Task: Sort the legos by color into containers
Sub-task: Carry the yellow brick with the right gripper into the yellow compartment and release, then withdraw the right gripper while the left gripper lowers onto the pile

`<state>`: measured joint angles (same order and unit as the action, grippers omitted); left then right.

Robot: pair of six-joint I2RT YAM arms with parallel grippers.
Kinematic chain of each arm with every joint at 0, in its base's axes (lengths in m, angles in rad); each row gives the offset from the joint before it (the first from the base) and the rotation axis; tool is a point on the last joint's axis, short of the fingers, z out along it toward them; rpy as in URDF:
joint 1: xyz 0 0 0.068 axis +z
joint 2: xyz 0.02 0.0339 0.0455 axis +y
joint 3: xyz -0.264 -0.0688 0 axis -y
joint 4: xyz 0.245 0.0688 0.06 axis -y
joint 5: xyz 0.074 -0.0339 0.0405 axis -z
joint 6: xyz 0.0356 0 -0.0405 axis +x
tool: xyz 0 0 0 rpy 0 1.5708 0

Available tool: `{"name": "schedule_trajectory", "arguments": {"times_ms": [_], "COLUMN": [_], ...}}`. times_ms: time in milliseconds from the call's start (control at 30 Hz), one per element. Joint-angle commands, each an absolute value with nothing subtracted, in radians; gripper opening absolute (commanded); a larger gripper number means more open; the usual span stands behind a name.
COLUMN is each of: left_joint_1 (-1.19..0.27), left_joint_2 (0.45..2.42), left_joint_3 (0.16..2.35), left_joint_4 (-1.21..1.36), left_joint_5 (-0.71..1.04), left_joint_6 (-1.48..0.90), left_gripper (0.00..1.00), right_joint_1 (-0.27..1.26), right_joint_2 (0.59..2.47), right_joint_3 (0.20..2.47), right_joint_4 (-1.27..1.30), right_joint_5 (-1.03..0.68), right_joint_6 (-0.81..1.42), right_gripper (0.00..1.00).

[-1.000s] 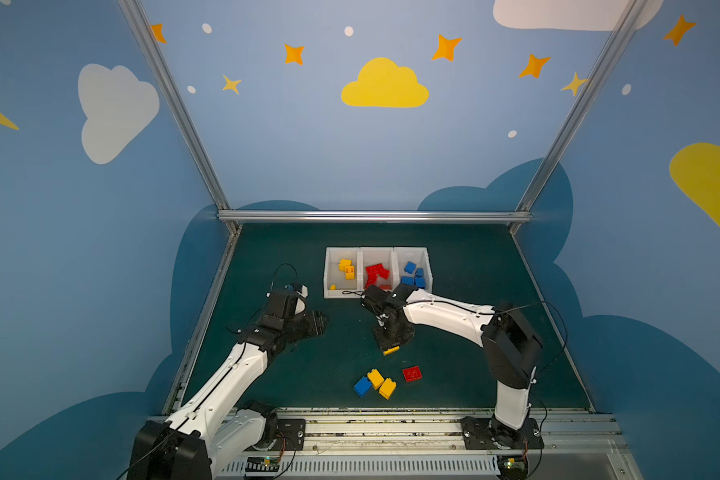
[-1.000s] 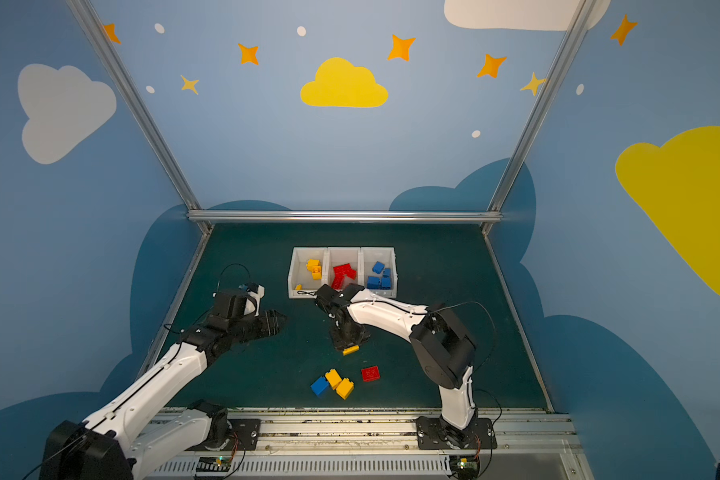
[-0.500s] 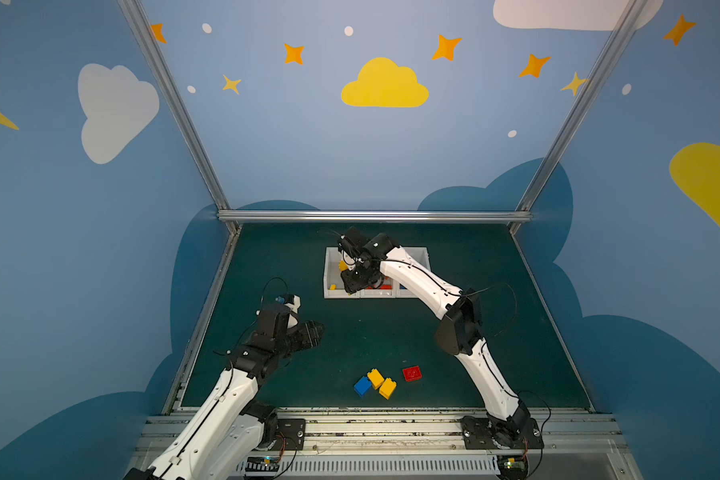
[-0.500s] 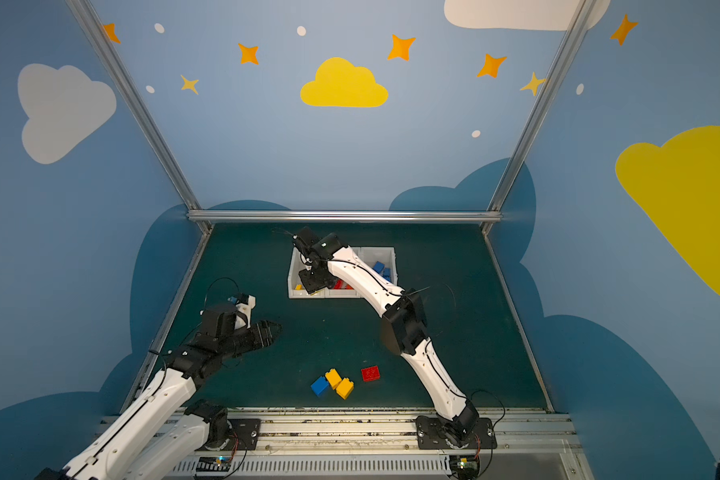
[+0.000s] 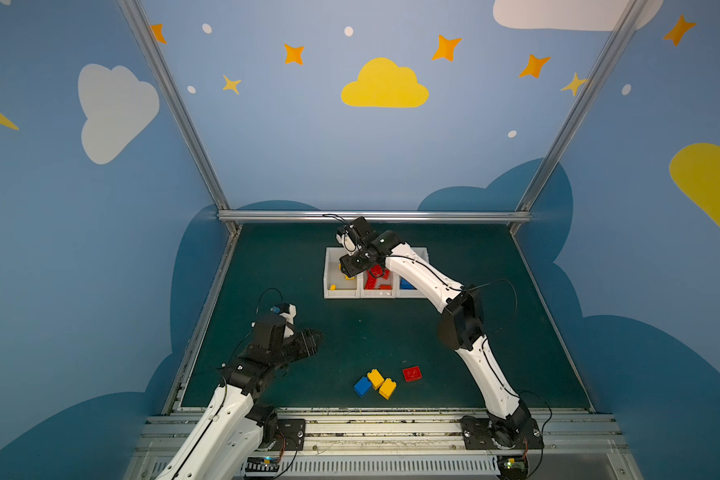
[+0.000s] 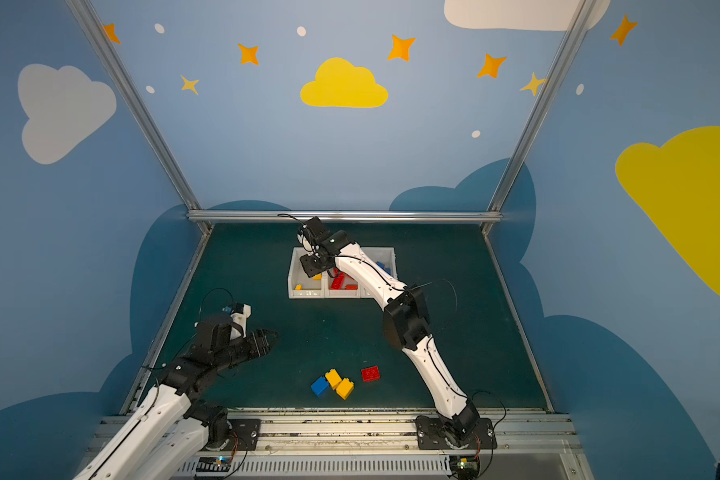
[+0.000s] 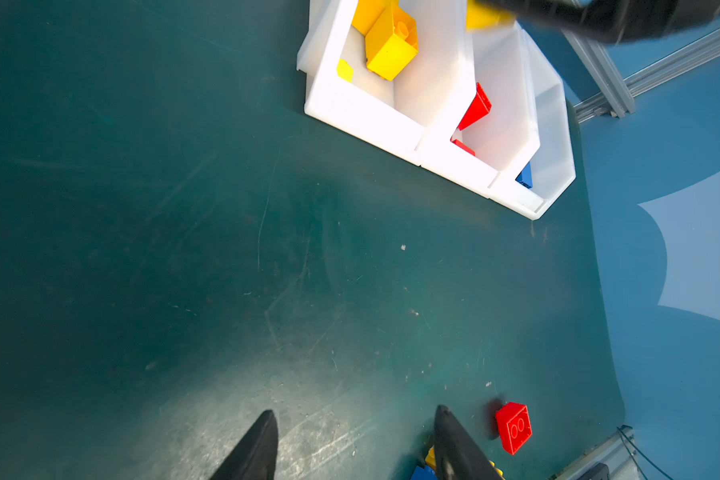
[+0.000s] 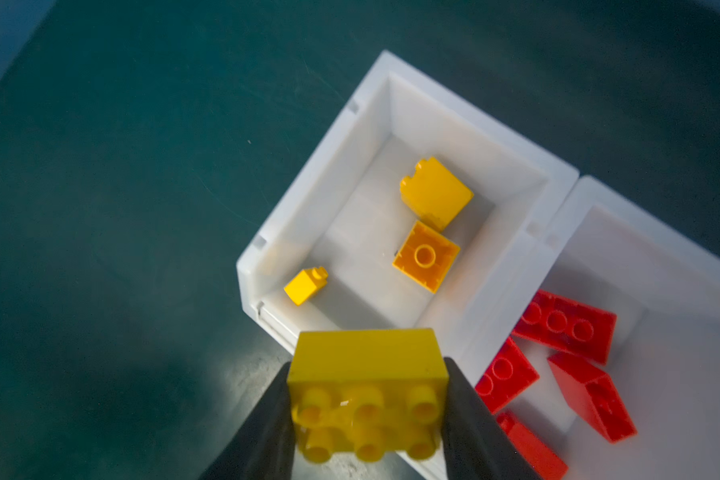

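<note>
Sorting mostly done: right gripper (image 8: 368, 415) clamps a yellow brick (image 8: 368, 390) above the yellow bin (image 8: 304, 183); four loose bricks (image 5: 377, 380) lie well before it; left gripper (image 7: 352, 444) open, empty.

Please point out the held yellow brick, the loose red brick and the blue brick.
Held yellow brick (image 8: 366, 395), right wrist view, studded face.
Loose red brick (image 5: 411, 373), top view, top.
Blue brick (image 5: 362, 386), top view, top.
</note>
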<state>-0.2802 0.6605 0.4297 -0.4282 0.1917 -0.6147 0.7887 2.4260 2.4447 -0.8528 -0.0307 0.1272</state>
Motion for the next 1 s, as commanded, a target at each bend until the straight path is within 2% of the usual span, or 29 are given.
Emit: {"name": "schedule_trajectory", "arguments": {"times_ms": [0,167,333,600,800,967], "left_joint_1": [-0.281,-0.283,-0.284,-0.288,-0.329,-0.443], "left_joint_2": [0.66,0.66,0.666,0.665,0.679,0.713], "left_joint_3": [0.427,0.427,0.425,0.427,0.44,0.463], "left_joint_4": [-0.44,-0.439,-0.435,-0.437,-0.443,-0.449], "left_joint_5": [0.209,0.21,0.212,0.216,0.214,0.168], "left_joint_6": [-0.62,-0.62,-0.619,-0.618,-0.608,-0.593], "left_gripper": [0.6,0.6,0.61,0.62,0.62,0.62], "right_joint_1": [0.784,0.781,0.779,0.779,0.777,0.773], "right_joint_2": [2.46,2.468,2.458,2.4,2.208,2.026], "right_joint_3": [2.475,2.474,2.471,2.416,2.167,1.965], "right_joint_4": [-0.8,-0.793,-0.787,-0.776,-0.684,-0.717], "right_joint_5": [-0.067,-0.073,-0.071,-0.076,-0.083,-0.06], "right_joint_6": [0.121,0.135,0.135,0.144,0.166,0.216], "right_gripper": [0.39,0.58,0.65,0.67,0.67,0.67]}}
